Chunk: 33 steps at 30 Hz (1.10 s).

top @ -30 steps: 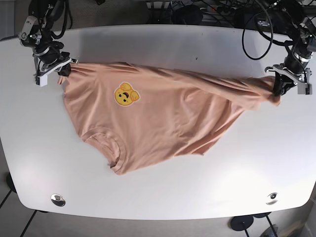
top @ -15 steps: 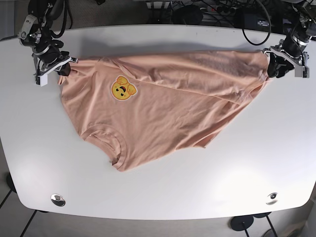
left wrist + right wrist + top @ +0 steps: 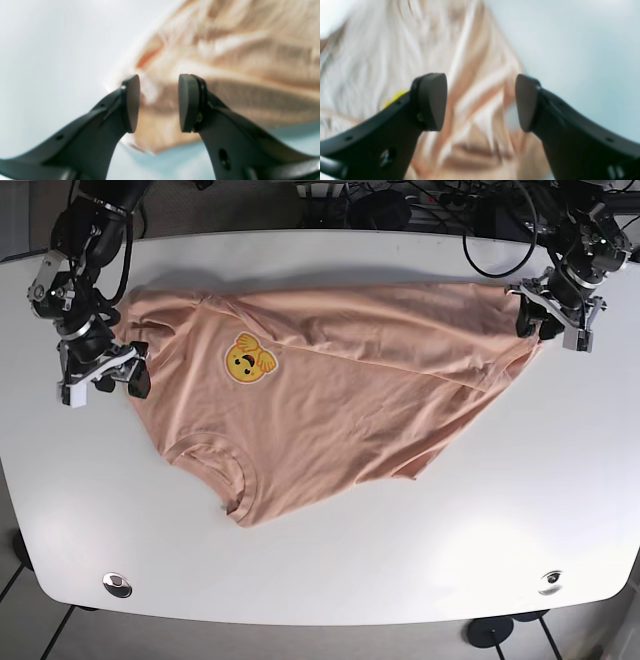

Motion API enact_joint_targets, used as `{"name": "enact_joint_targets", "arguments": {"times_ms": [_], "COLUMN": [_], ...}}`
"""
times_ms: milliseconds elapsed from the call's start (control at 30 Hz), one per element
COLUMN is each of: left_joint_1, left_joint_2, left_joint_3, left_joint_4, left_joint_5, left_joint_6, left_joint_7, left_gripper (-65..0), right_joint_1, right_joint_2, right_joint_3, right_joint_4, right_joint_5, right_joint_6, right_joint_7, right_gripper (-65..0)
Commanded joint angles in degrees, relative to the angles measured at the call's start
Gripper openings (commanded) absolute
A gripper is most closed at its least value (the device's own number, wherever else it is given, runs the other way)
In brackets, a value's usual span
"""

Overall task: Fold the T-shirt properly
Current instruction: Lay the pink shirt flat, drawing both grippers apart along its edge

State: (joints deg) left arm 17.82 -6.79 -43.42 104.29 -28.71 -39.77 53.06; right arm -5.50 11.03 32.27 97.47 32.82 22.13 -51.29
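A peach T-shirt (image 3: pixel 330 400) with a yellow emblem (image 3: pixel 247 362) lies spread on the white table (image 3: pixel 400 560), collar toward the front left. My left gripper (image 3: pixel 537 320) is at the shirt's far right corner. In the left wrist view it (image 3: pixel 158 102) is open, with blurred peach cloth (image 3: pixel 237 50) under and beyond the jaws. My right gripper (image 3: pixel 128 377) is at the shirt's left edge. In the right wrist view it (image 3: pixel 481 102) is partly open over rumpled cloth (image 3: pixel 470 62), with a bit of the yellow emblem (image 3: pixel 392 98) showing.
Two round metal grommets sit near the table's front edge, one on the left (image 3: pixel 117 584) and one on the right (image 3: pixel 551 581). Black cables (image 3: pixel 420 205) lie behind the table's back edge.
Both grippers have let go of the shirt and opened. The right gripper moved toward the front along the shirt's left edge. The left gripper shifted slightly inward at the right corner.
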Motion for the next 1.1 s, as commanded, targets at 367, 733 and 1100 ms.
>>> {"name": "enact_joint_targets", "arguments": {"times_ms": [367, 733, 1100], "left_joint_1": [0.94, -1.87, -7.67], "left_joint_2": [-1.17, 0.33, -0.91], "left_joint_3": [-0.32, -11.75, -0.23], "left_joint_4": [1.42, 1.51, -5.87], "left_joint_5": [-1.49, -1.05, 0.62], "left_joint_6": [-0.23, -0.23, -0.23], "left_joint_7": [-1.76, -1.76, -1.85], "left_gripper": [-41.1, -40.8, -40.8], "right_joint_1": [14.33, 1.76, 1.76], "right_joint_2": [12.67, 6.86, 6.69], "right_joint_3": [-15.88, -18.69, -18.87], "right_joint_4": [-34.04, -21.03, -20.86], "right_joint_5": [0.9, 0.81, 0.98], "right_joint_6": [0.42, -0.11, -0.11], "right_joint_7": [17.84, 17.66, 17.75], "right_gripper": [-24.1, -43.1, -60.9]}}
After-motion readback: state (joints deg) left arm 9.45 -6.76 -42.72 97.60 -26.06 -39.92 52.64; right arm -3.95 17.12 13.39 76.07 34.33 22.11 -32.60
